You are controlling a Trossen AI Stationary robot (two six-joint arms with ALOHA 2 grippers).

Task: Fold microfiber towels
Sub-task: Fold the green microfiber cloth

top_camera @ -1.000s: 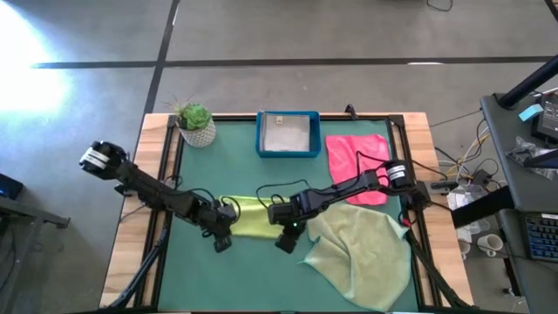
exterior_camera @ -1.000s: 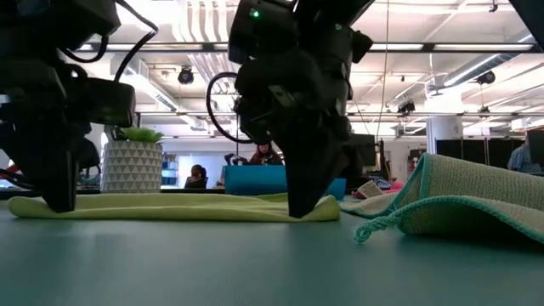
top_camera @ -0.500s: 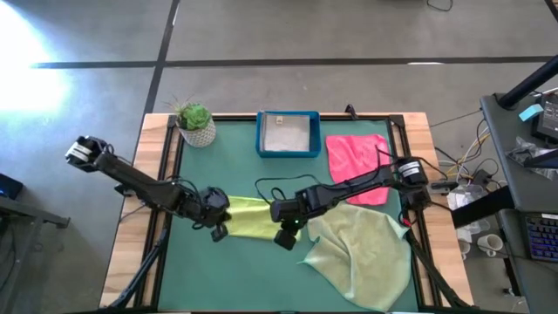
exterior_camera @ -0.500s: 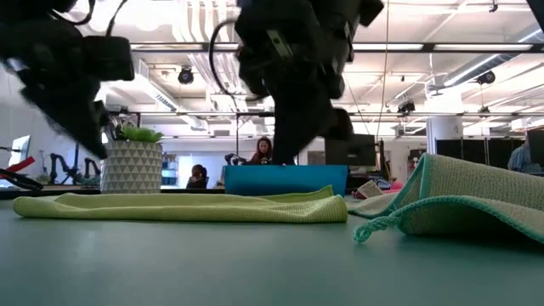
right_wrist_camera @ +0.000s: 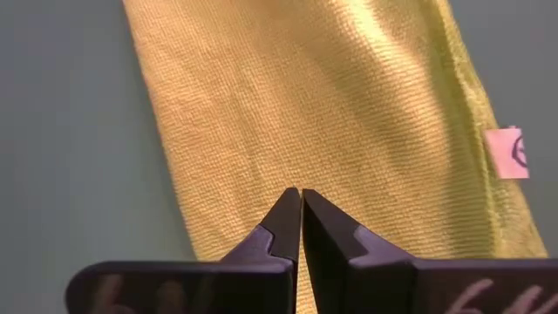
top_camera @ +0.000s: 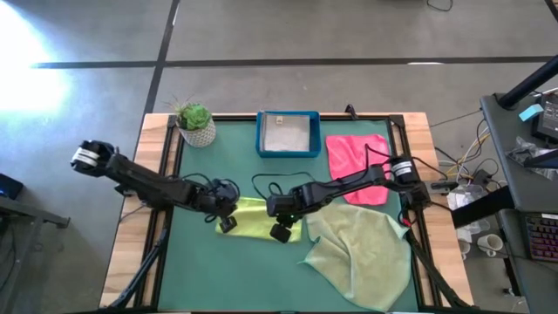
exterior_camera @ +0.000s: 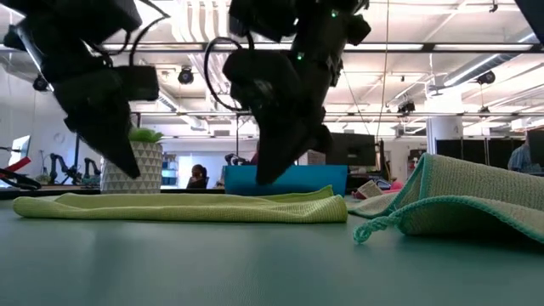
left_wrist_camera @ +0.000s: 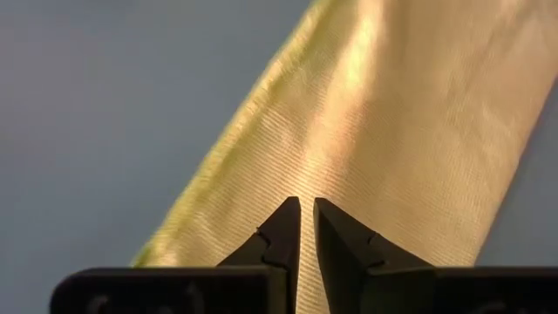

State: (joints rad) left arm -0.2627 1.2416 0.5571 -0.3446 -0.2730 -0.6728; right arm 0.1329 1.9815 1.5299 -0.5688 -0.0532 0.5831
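Observation:
A yellow-green microfiber towel [top_camera: 257, 218] lies folded into a long strip on the green mat, flat along its whole length [exterior_camera: 178, 206]. My left gripper [top_camera: 225, 223] hangs shut just above the strip's left end [left_wrist_camera: 392, 131]. My right gripper [top_camera: 281, 232] hangs shut just above its right end [right_wrist_camera: 323, 113], where a small pink tag [right_wrist_camera: 507, 153] shows. In the low view both sets of fingertips [exterior_camera: 132, 170] [exterior_camera: 263, 177] stand clear of the cloth. A pale sage towel [top_camera: 362, 253] lies crumpled at the near right. A pink towel [top_camera: 357, 155] lies flat at the far right.
A blue tray [top_camera: 261, 133] with something pale grey in it stands at the far middle. A potted plant [top_camera: 196, 124] stands at the far left corner. The sage towel's raised fold [exterior_camera: 459, 200] lies close to the right of my right gripper. Bare mat lies near left.
Both grippers have risen off the ends of the yellow-green strip, where their shut fingertips stood on the cloth a second ago. They have shifted slightly toward the far edge and tipped to a slant. The towel stays as a flat folded strip.

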